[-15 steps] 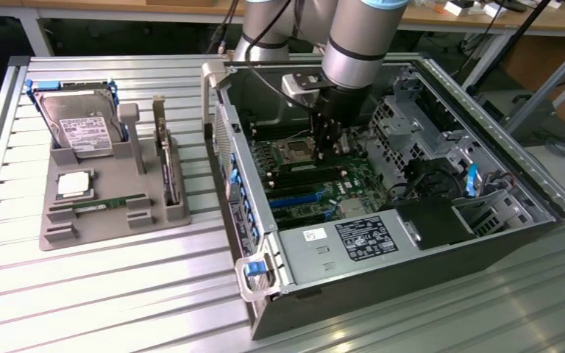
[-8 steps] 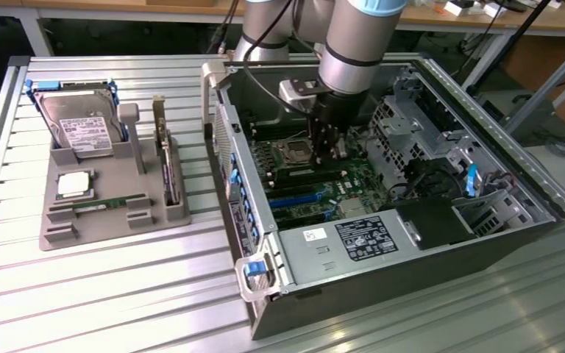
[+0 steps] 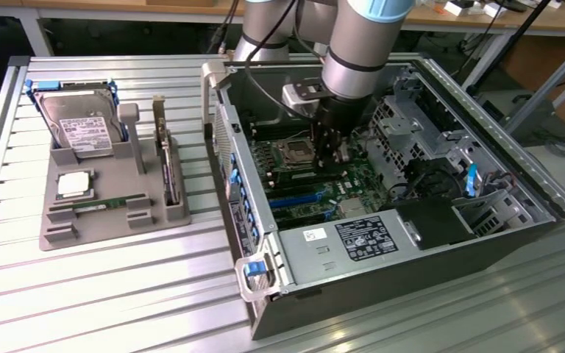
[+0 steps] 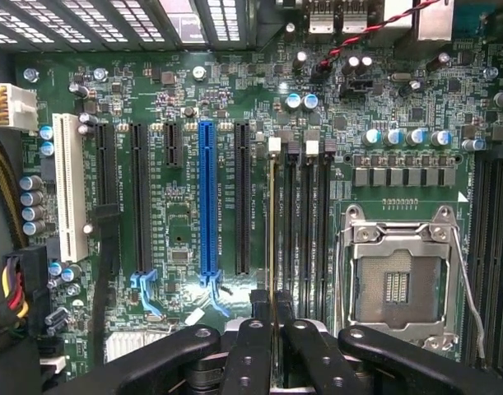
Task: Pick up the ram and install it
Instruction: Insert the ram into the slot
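Inside the open computer case [image 3: 518,220], my gripper [image 3: 329,158] hangs just above the motherboard [image 3: 307,191]. In the wrist view the gripper [image 4: 273,311] is shut on the ram [image 4: 273,230]. The ram shows edge-on as a thin line between the two black fingers [image 4: 255,329]. It runs along the outermost of the black memory slots [image 4: 305,214], in line with that slot's white end latch [image 4: 274,145]. Whether its lower edge touches the slot I cannot tell.
The processor socket [image 4: 397,276] lies right beside the memory slots, and the blue expansion slot [image 4: 207,197] lies on their other side. On the exterior view's left, a grey tray [image 3: 96,228] holds a hard drive [image 3: 82,125], a processor chip [image 3: 74,184], an upright card [image 3: 170,165] and a narrow green board [image 3: 111,202].
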You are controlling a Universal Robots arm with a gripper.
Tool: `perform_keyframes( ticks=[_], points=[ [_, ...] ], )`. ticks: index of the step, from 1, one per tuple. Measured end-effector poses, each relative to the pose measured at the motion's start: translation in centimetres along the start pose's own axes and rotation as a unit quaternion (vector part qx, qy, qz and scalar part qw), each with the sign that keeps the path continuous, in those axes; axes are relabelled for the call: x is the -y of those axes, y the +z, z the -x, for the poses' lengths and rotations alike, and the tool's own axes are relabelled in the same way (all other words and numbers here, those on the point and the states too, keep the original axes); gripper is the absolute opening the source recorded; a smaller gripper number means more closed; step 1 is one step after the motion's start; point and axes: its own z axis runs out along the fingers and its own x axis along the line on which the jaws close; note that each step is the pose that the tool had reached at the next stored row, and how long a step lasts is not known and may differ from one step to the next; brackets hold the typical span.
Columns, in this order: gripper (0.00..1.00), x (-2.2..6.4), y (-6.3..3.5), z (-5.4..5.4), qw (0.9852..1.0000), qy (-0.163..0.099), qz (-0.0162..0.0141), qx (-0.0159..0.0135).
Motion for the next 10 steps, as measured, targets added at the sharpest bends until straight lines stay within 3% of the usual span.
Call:
perform_keyframes(
  ticks=[10],
  points=[
    [0.13, -0.15, 0.41, 0.29, 1.0000, 0.000, 0.0000, -0.0001]
  ],
)
